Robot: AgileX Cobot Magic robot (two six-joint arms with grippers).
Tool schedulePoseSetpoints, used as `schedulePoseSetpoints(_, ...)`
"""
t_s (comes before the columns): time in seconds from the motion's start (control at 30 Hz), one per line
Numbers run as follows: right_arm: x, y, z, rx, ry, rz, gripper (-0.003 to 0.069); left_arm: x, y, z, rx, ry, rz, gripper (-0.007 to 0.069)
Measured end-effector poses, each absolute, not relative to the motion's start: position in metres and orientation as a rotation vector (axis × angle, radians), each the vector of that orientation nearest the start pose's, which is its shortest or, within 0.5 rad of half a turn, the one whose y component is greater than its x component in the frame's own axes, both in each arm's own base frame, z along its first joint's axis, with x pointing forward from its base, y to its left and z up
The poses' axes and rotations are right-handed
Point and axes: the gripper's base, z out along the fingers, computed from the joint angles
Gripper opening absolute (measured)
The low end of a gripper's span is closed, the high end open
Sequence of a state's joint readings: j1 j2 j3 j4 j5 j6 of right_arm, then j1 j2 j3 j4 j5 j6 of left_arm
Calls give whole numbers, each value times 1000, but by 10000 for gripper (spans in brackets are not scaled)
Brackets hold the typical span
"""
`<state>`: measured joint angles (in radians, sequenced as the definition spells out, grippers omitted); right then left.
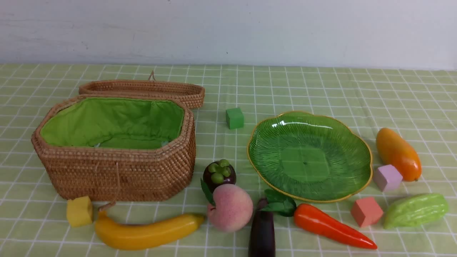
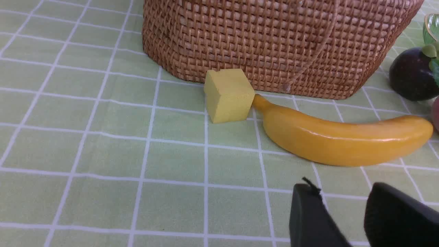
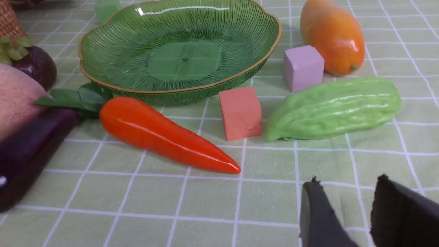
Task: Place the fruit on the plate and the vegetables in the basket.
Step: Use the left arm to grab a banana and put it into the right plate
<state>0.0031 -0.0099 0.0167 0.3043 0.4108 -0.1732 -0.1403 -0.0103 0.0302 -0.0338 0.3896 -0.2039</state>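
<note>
**Nothing sorted yet, first grab coming up**

The left gripper (image 2: 339,188) and right gripper (image 3: 347,180) both have their jaws apart and hold nothing. The banana (image 1: 146,233) lies near-left in front of the basket (image 1: 117,171), its stem end against a yellow cube (image 1: 79,211). I'd pinch it across the fat middle, clear of the cube, then carry it high over the peach (image 1: 230,207) to the plate (image 1: 309,157) on the right.

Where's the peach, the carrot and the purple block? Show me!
peach (image 1: 230,208), front view, middle of its fuzzy pink body.
carrot (image 3: 161,135), right wrist view, middle of its orange body.
purple block (image 3: 304,74), right wrist view, its front face.
</note>
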Motion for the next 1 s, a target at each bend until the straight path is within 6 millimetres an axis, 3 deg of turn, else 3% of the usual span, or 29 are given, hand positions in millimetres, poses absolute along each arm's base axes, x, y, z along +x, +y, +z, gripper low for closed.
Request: schedulePoseSetpoints(1.0,51,11,173,16,1886,188,242,53,-9,174,-98,1838,-295,238)
